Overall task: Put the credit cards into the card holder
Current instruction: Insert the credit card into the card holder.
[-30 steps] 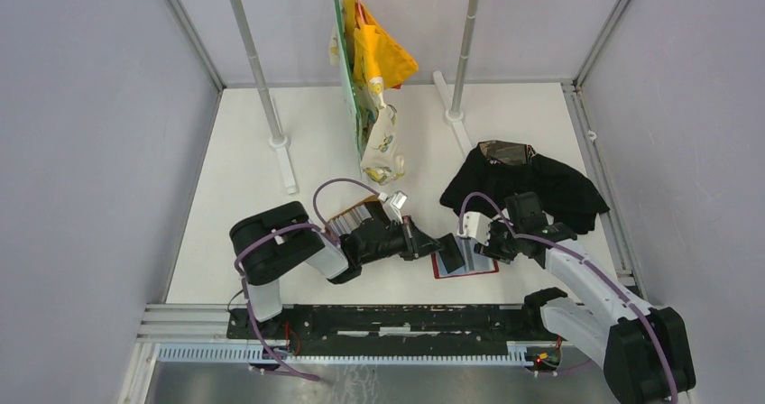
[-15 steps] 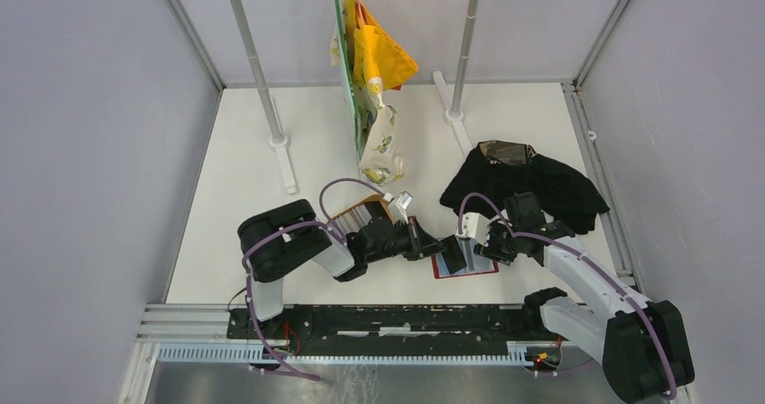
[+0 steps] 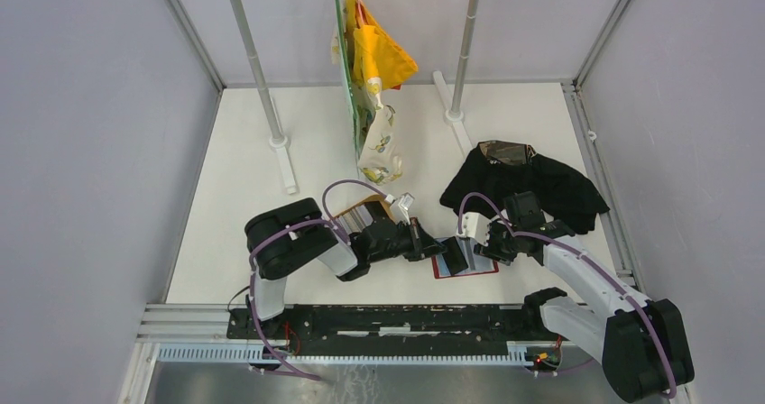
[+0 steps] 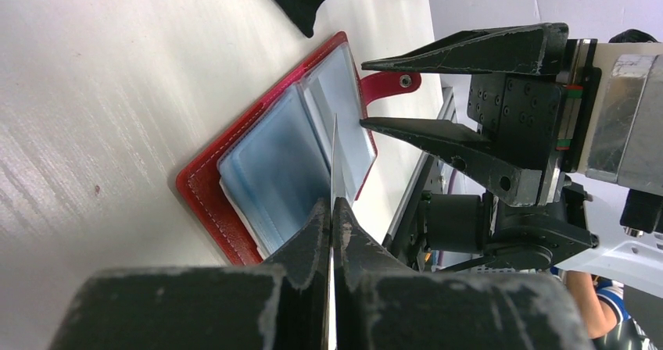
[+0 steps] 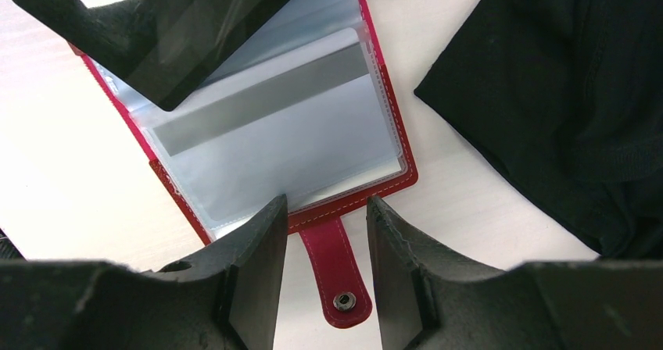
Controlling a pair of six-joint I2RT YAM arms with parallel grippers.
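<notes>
The card holder (image 3: 469, 269), a red wallet, lies open on the table with its clear sleeves up. It shows in the left wrist view (image 4: 205, 184) and the right wrist view (image 5: 395, 143). My left gripper (image 3: 439, 244) is shut on a black credit card (image 3: 456, 253). The card is edge-on between the fingers in the left wrist view (image 4: 333, 155). It hangs over the wallet's far corner in the right wrist view (image 5: 156, 30). A pale card with a grey stripe (image 5: 262, 104) sits in a sleeve. My right gripper (image 5: 326, 209) is open, straddling the snap strap (image 5: 336, 264).
A black cloth (image 3: 541, 183) lies just behind and right of the wallet, close to the right arm. A tan tray (image 3: 359, 213) is mostly hidden under the left arm. Two white stands (image 3: 280, 142) and hanging cloths (image 3: 374, 70) are at the back.
My left gripper has moved a little to the right with the black card, closer over the open wallet. The right gripper has stayed at the wallet's strap edge.
</notes>
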